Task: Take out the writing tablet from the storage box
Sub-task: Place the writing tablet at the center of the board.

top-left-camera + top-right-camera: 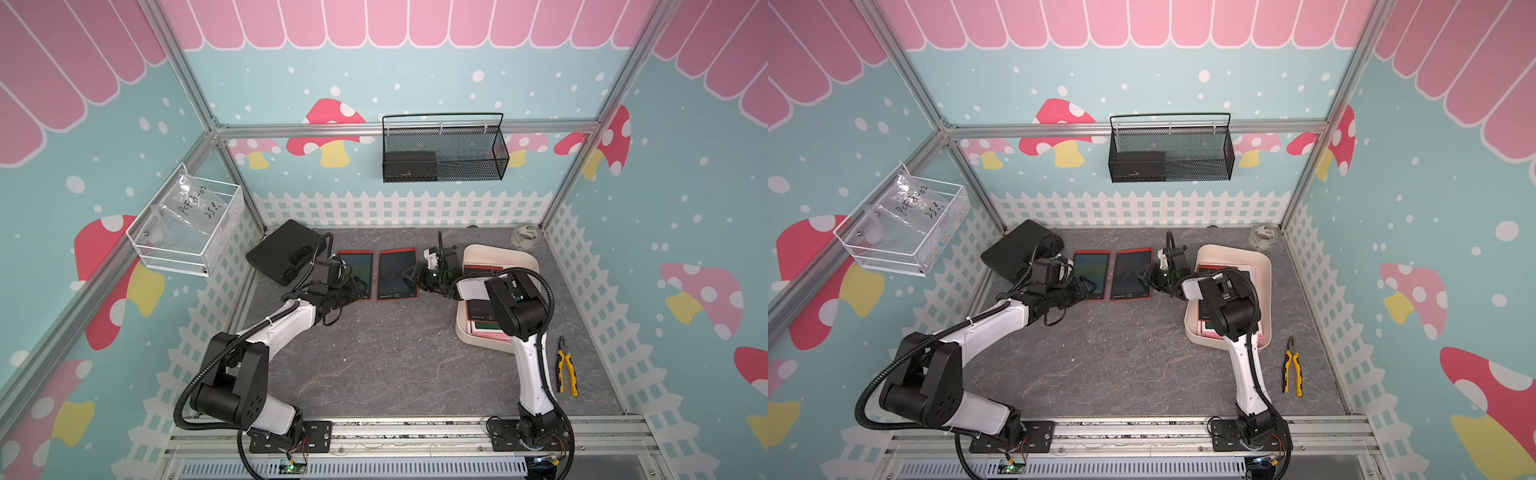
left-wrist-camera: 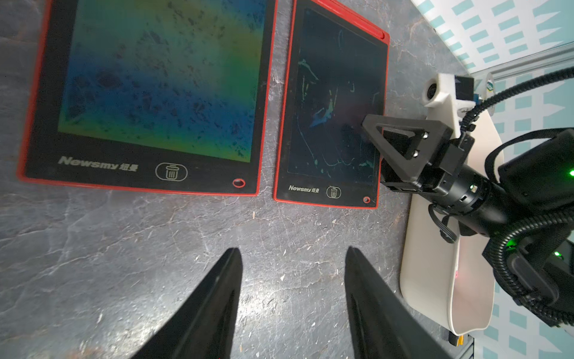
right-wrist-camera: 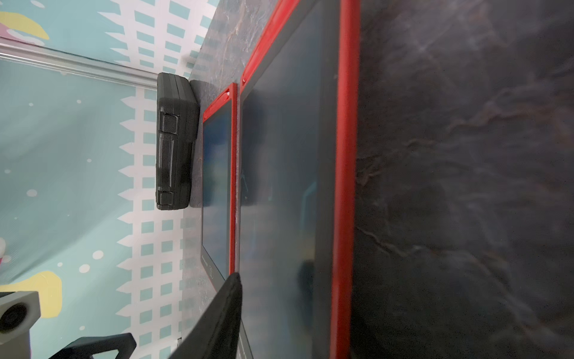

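Storage box: the cream storage box (image 1: 498, 252) sits on my right side of the table, and my right arm reaches out over it.
In the box: stacked tablets (image 1: 482, 311) lie flat inside, partly hidden by my arm.
Task tablet: the red-framed near tablet (image 2: 332, 108) lies flat on the grey table just beside the box, outside it.
Right side: my right gripper (image 2: 377, 149) is turned on its side at that tablet's box-side edge. One finger (image 3: 228, 310) sits over the dark screen. The other finger is hidden, so I cannot tell how wide I stand, but I am not closed on the tablet.
Second tablet: the red-framed far tablet (image 2: 155, 77) lies close alongside the first.
Left side: my left gripper (image 2: 292, 251) hovers over bare table at the tablets' bottom ends, fingers (image 2: 211, 304) well apart, holding nothing.
Writing: both frames read "Newsmy", followed by Chinese characters and a bin icon.
Other writing: a plastic bag (image 1: 195, 203) in the wire basket (image 1: 183, 253) reads roughly "PCF8-02".
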{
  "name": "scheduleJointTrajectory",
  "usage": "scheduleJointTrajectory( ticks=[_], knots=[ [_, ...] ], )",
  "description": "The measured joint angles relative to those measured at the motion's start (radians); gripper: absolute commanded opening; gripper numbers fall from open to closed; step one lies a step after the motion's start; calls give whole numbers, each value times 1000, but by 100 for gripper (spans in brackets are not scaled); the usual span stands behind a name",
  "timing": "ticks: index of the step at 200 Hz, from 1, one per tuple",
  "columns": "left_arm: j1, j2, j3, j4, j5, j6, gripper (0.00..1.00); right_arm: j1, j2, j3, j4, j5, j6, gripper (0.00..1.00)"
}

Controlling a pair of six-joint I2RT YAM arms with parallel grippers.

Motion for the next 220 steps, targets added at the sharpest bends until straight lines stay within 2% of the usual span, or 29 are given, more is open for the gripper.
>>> scheduleJointTrajectory(
  ticks=[51,71,125,186,220],
  knots=[
    [0,1,0,4,4,-2,55,11,-17,60,-142,83,-87,54],
    [0,2,0,5,8,-2,55,13,-28,66,-181,108,-111,60],
    [0,13,-3,18,18,-6,55,32,-42,79,-237,169,-145,62],
    [0,13,-10,19,18,-10,55,63,-85,103,-394,342,-219,68],
    [-1,13,-10,19,21,-13,55,63,-111,103,-478,418,-262,67]
  ],
)
